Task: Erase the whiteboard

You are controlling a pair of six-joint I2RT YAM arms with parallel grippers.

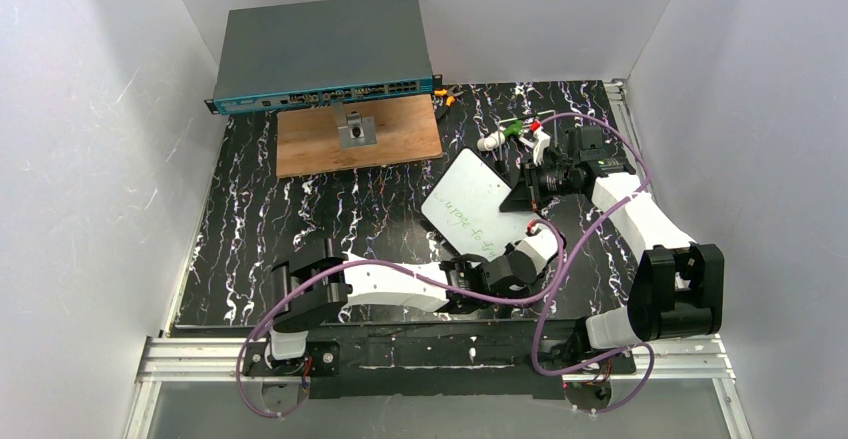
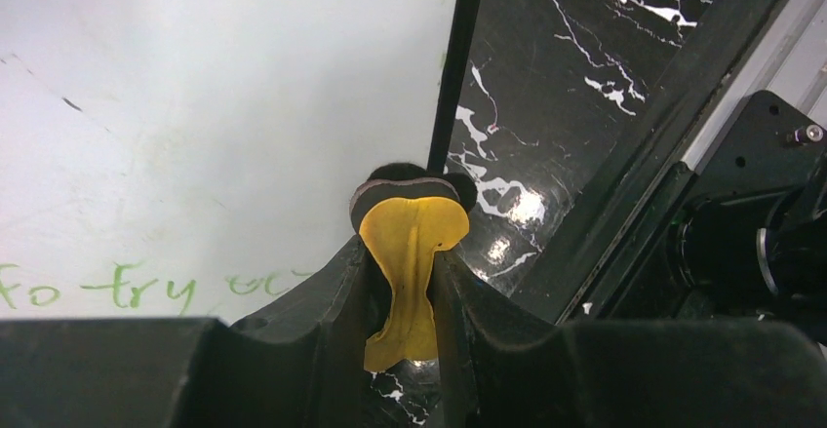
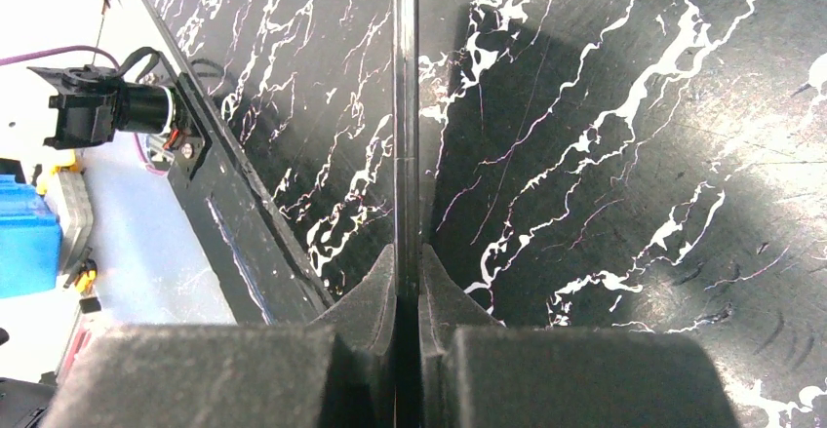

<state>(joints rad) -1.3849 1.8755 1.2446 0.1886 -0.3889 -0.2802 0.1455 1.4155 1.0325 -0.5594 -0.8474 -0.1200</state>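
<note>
The whiteboard [image 1: 468,202] is held tilted above the black marbled table, with green handwriting [image 2: 127,287] along its lower part. My right gripper [image 1: 524,185] is shut on the board's far right edge. In the right wrist view the board shows edge-on as a thin dark strip [image 3: 406,106] running out from between the closed jaws of that gripper [image 3: 407,262]. My left gripper [image 2: 405,252] is shut on a yellow eraser [image 2: 414,228] with a dark felt pad at its tip. The pad sits at the board's dark rim [image 2: 453,87]. In the top view the left gripper [image 1: 497,252] is at the board's near edge.
A grey network switch [image 1: 320,54] stands at the back left. In front of it lies a brown wooden board [image 1: 300,144] with a metal bracket [image 1: 356,131] on it. Small coloured items [image 1: 515,129] lie behind the right arm. White walls enclose the table, and an aluminium rail [image 1: 440,359] runs along the front.
</note>
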